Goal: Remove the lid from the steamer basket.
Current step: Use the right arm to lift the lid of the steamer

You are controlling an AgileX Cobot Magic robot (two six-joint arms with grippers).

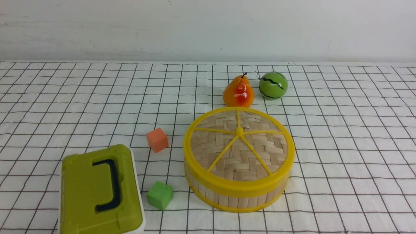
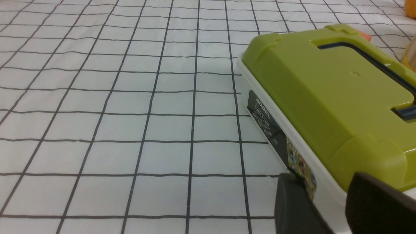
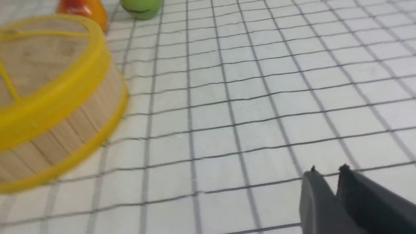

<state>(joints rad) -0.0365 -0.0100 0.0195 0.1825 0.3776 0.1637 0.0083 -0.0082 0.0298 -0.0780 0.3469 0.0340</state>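
Observation:
The steamer basket point(image 1: 237, 199) stands on the checked cloth right of centre, with a tan slat wall and yellow rims. The lid point(image 1: 239, 143), woven bamboo with yellow spokes and a centre knob, sits flat on top of it. Neither gripper shows in the front view. In the right wrist view the basket point(image 3: 74, 126) and lid point(image 3: 39, 55) lie well off to one side of my right gripper point(image 3: 328, 170), which is partly open and empty over bare cloth. My left gripper point(image 2: 325, 185) is open and empty, close beside the green box's white wall.
An olive-green rectangular box point(image 1: 97, 191) with a dark handle stands at the front left and also shows in the left wrist view point(image 2: 325, 87). An orange cube point(image 1: 157, 139) and a green cube point(image 1: 159, 195) lie between box and basket. A pear point(image 1: 238, 92) and a green ball point(image 1: 273, 85) sit behind the basket.

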